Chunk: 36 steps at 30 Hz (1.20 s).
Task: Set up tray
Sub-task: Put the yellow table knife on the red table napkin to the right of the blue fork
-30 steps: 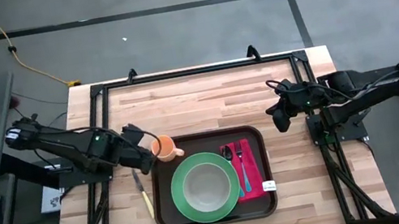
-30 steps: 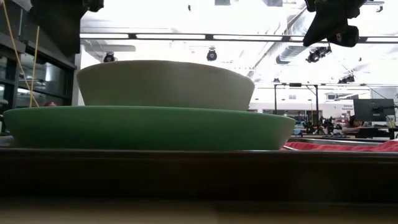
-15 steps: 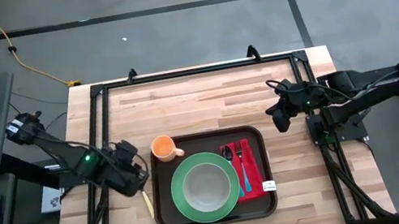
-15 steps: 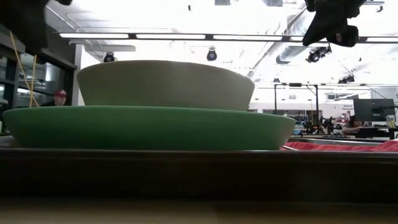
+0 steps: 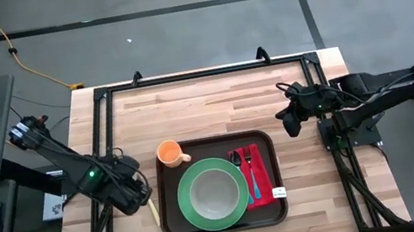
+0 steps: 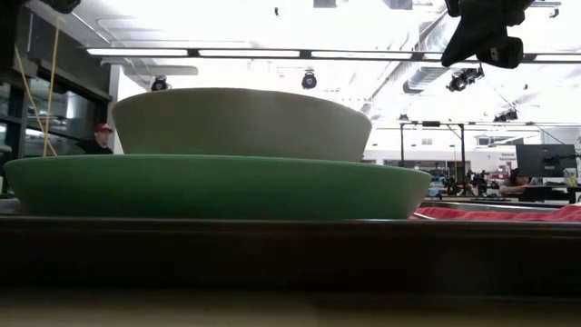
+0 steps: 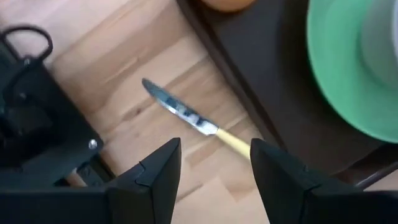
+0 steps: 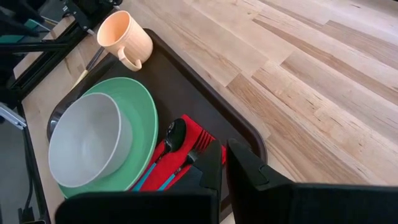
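The dark brown tray (image 5: 175,217) lies on the wooden table. On it stand a green plate (image 5: 240,206) with a pale bowl (image 5: 212,190) and an orange mug (image 5: 168,152) at the far left corner. A red napkin (image 5: 262,176) there carries a fork and a spoon. A knife (image 7: 186,116) with a yellow handle (image 7: 233,142) lies flat on the table just left of the tray. My left gripper (image 7: 214,168) hangs open above the knife, pointing down, its fingers apart from it. My right gripper (image 8: 224,167) is shut and holds nothing, raised beyond the tray's right side (image 5: 289,123).
A black frame (image 5: 99,109) runs round the table's edges; its left rail is close under my left arm. Bare wood (image 5: 213,102) lies between the tray and the far edge. In the low view a person shows far off in the room behind.
My left gripper has drawn away from the orange mug toward the table's near edge and left, rolling its wrist, and now stands over the knife. Its fingers have kept the same gap. The mug stays upright on the tray.
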Tool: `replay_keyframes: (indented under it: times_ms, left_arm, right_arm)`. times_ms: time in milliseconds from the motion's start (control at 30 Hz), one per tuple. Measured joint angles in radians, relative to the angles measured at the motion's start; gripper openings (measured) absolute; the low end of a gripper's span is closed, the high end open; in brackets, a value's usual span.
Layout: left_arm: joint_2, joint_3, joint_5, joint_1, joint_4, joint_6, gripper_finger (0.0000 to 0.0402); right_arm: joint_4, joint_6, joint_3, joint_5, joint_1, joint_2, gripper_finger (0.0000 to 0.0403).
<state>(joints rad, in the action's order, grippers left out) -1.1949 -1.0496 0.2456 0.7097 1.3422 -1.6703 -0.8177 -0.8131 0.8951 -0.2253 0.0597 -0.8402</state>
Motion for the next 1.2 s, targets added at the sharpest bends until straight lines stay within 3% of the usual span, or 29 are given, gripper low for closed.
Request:
replay_keyframes:
  times_ms: [300, 833, 1200]
  left_arm:
    - [-0.067, 0.000, -0.056, -0.002, -0.014, -0.081, 0.0223]
    - [-0.067, -0.001, -0.086, -0.002, -0.070, -0.188, 0.0223]
    - [-0.157, -0.002, -0.204, -0.003, -0.079, -0.241, 0.0223]
  right_arm:
    - [0.004, -0.001, 0.000, 0.033, 0.000, 0.000, 0.0000]
    - [0.008, 0.002, 0.000, 0.034, 0.000, 0.000, 0.0000]
    - [-0.017, 0.044, 0.000, -0.012, 0.000, 0.000, 0.0000]
